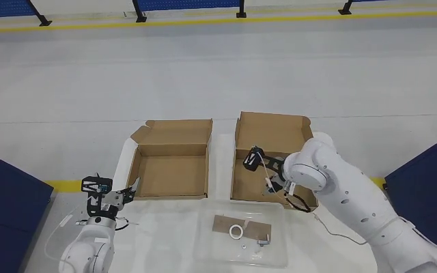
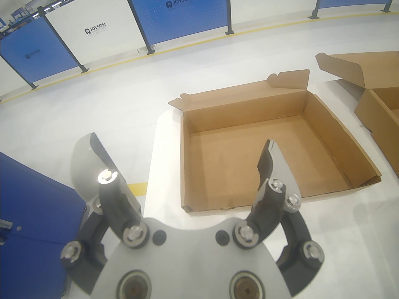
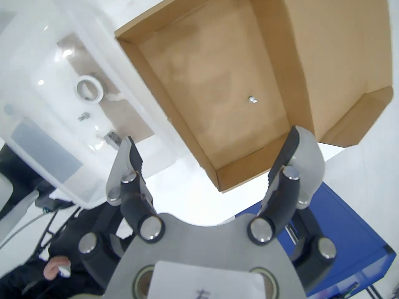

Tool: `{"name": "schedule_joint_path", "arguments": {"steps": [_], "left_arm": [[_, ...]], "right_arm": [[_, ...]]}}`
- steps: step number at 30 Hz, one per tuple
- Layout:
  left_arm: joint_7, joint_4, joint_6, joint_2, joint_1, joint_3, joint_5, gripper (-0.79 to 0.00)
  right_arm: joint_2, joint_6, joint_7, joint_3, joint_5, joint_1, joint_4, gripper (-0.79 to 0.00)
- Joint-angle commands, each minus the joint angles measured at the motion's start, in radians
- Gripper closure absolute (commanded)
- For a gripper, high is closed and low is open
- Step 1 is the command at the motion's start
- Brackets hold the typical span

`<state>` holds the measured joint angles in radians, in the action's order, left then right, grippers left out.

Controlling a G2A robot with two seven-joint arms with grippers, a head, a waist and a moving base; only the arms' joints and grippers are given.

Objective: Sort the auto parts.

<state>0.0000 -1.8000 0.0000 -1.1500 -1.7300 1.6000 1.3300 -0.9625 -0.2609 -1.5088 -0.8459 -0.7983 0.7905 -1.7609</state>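
Observation:
A clear plastic tray at the table's front holds a white ring and a small metal part. In the right wrist view the tray shows the ring and two small metal pieces. My right gripper hangs open and empty above the near end of the right cardboard box, where one small metal bolt lies. From above, that gripper is over the right box. My left gripper is open and empty, just left of the empty left box.
Both boxes have raised back flaps. The left box and left gripper sit near the table's left edge. A corner of the right box appears in the left wrist view. A blue cabinet stands at the right.

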Motion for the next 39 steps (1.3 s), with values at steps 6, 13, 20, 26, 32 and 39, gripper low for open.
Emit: {"name": "schedule_joint_path", "arguments": {"steps": [6, 13, 20, 26, 32, 39], "left_arm": [[0.0, 0.0, 0.0, 0.0, 0.0, 0.0, 0.0, -0.785], [0.0, 0.0, 0.0, 0.0, 0.0, 0.0, 0.0, -0.785], [0.0, 0.0, 0.0, 0.0, 0.0, 0.0, 0.0, -0.785], [0.0, 0.0, 0.0, 0.0, 0.0, 0.0, 0.0, -0.785], [0.0, 0.0, 0.0, 0.0, 0.0, 0.0, 0.0, -0.785], [0.0, 0.0, 0.0, 0.0, 0.0, 0.0, 0.0, -0.785]], "right_arm": [[0.0, 0.002, 0.008, 0.002, -0.004, 0.003, -0.002, -0.785], [0.01, -0.068, 0.018, 0.124, 0.05, -0.009, -0.06, -0.785], [0.054, -0.081, 0.03, 0.307, 0.181, -0.103, -0.103, -0.785], [0.086, -0.123, 0.072, 0.425, 0.251, -0.186, -0.076, -0.785], [0.086, -0.123, 0.072, 0.425, 0.251, -0.186, -0.076, -0.785], [0.077, -0.135, 0.101, 0.457, 0.223, -0.155, -0.11, -0.785]]}}
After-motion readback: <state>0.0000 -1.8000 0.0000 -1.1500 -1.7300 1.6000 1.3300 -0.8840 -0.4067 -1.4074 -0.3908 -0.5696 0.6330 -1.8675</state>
